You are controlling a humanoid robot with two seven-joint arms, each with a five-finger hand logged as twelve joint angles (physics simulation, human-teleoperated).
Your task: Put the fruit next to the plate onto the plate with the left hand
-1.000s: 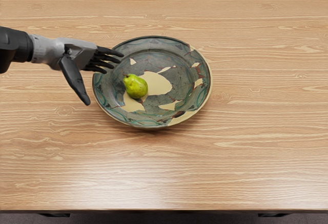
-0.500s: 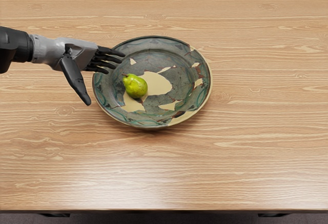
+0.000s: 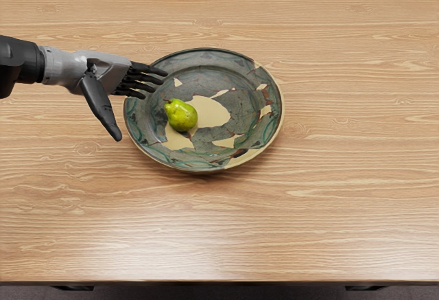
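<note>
- The pear (image 3: 181, 114) sits inside the plate (image 3: 269, 73), left of centre and clear of the rim. The placing looks done.
- The left robot hand (image 3: 108, 79) hovers at the plate's left rim, empty. Its fingers (image 3: 147, 80) are spread flat over the rim and its thumb (image 3: 103, 111) hangs toward the counter (image 3: 343, 197). Nothing touches the pear.
- The empty, spread robot hand clear of the fruit fits a release. The dish's inward slope likely keeps the pear from rolling out.
- The pear's long axis runs upper-left to lower-right. The stem end points toward the fingertips and the fat end toward the plate centre.
</note>
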